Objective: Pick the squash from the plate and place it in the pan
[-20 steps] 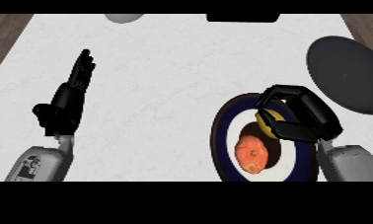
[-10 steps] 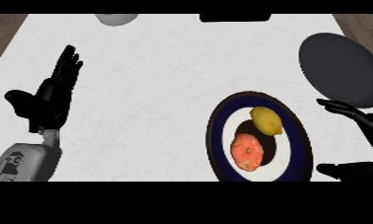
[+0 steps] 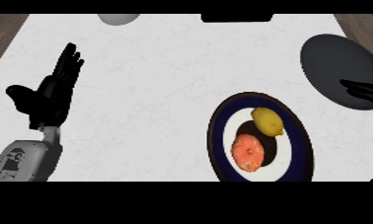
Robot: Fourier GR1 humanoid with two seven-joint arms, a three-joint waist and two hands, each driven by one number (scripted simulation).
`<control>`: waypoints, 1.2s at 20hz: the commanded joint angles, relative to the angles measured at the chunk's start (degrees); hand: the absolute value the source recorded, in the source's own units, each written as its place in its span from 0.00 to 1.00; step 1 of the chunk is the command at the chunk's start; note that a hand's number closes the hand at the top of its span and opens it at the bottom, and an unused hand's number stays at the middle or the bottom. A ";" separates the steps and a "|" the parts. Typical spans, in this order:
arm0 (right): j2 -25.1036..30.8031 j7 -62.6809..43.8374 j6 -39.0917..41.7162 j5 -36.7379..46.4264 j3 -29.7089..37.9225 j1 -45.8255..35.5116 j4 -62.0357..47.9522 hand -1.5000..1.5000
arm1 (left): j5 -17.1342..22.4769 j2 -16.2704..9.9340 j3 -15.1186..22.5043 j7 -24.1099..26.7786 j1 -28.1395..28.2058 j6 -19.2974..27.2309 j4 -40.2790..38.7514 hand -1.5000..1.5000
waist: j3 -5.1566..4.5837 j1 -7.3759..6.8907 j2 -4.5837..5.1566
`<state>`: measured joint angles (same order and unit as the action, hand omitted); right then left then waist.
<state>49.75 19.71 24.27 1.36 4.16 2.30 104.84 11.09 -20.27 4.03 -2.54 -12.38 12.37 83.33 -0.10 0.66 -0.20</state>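
Squash: the round, ribbed orange squash [image 3: 248, 152] lies on the white-centred, dark-blue-rimmed round plate [image 3: 218, 141], touching or just beside an oval yellow lemon [image 3: 267, 121] on its far side.
Right hand: only dark fingertips of the right hand [image 3: 357, 88] show at the view's right edge, lying over the near part of the pan; whether the fingers are apart or curled I cannot tell, and nothing appears held.
Left hand: the black left hand [image 3: 53, 94] rests open at the view's left, fingers straight and up, holding nothing.
Pan: the dark grey round pan [image 3: 335, 65] sits directly under and beyond the right hand's fingertips.
Key relation: the squash lies nearer the body and inward, to the left of the right hand, well apart from it; from the left hand it is far off to the right.
Long axis: the squash looks nearly round, slightly longer running away from the body.
Nearer hand: the right, by my judgement, so it suits the pick.
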 commanded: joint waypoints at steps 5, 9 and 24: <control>-1.70 -16.12 1.91 2.75 -1.98 -7.22 11.30 0.00 | -0.54 0.16 -1.46 -1.58 -0.41 -2.23 1.06 0.50 | 0.07 -0.97 0.17; -6.05 -23.64 4.83 1.29 -4.46 -9.57 14.09 0.00 | -2.42 2.23 -1.67 -0.72 0.38 -1.82 0.62 0.50 | 0.08 -0.87 0.18; -17.33 -36.71 9.26 9.83 -15.58 -6.05 22.18 0.00 | -6.02 6.07 -2.09 0.19 0.76 -2.56 0.26 0.50 | 0.09 -0.50 0.16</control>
<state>35.55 -13.92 33.42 7.38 -9.36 -5.94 124.99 6.94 -16.37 0.89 -3.73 -12.37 9.51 84.34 -0.01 0.04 -0.04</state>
